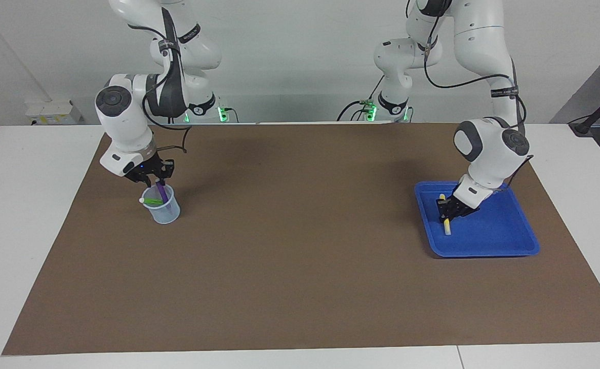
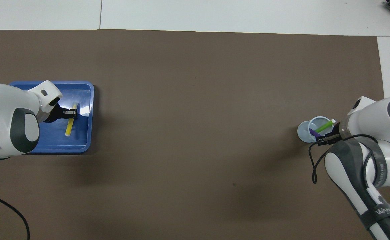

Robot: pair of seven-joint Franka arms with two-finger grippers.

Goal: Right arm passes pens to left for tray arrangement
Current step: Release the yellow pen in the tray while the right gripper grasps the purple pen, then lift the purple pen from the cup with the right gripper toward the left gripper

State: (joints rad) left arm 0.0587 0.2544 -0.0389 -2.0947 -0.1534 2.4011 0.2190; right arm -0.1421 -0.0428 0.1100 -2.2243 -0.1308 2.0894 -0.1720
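Note:
The blue tray (image 1: 510, 246) lies toward the left arm's end of the table, also in the overhead view (image 2: 81, 146). My left gripper (image 1: 451, 211) (image 2: 72, 112) is low in the tray, shut on the yellow pen (image 1: 447, 226) (image 2: 69, 128), whose lower end rests on the tray floor. My right gripper (image 1: 154, 178) (image 2: 321, 138), with the blue wrist light, is just over a translucent cup (image 1: 166, 212) (image 2: 304, 130). It is closing on the top of the purple pen (image 1: 162, 191) (image 2: 313, 132), which stands in the cup. The green pen (image 1: 151, 201) (image 2: 325, 126) leans in the cup.
A brown mat (image 1: 300, 246) covers the table between the cup and the tray. White table surface borders the mat on all sides but the arms' side. A black cable (image 2: 5, 206) lies near the left arm's base.

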